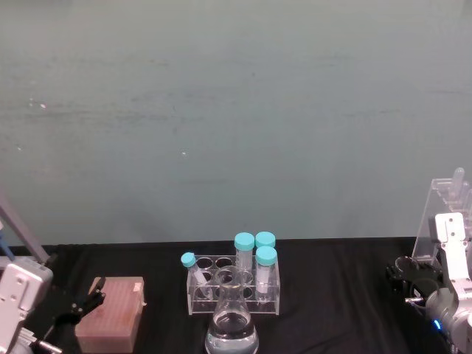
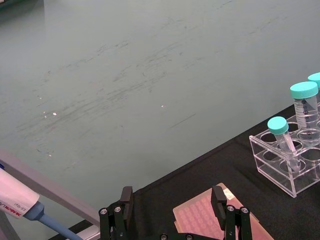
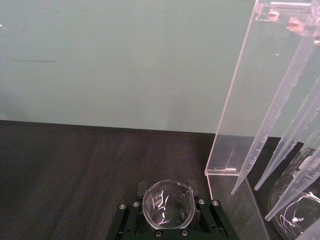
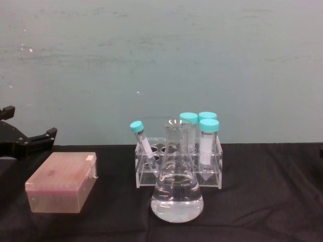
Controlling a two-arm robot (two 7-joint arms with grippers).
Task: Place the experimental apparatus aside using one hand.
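Our left gripper (image 2: 172, 192) is black, with two slim flat fingers (image 2: 125, 200) on angular brackets studded with small silver screw heads. Behind it comes a boxy white housing (image 1: 21, 291) with rounded corners. Our right gripper (image 3: 166, 222) has a black frame too, with round silver screws along its edges. Its dark body joins a silver cylindrical wrist (image 1: 451, 313) that bears a small blue light (image 1: 436, 324), and above that is a white boxy part (image 1: 450, 236) marked with dark dots.
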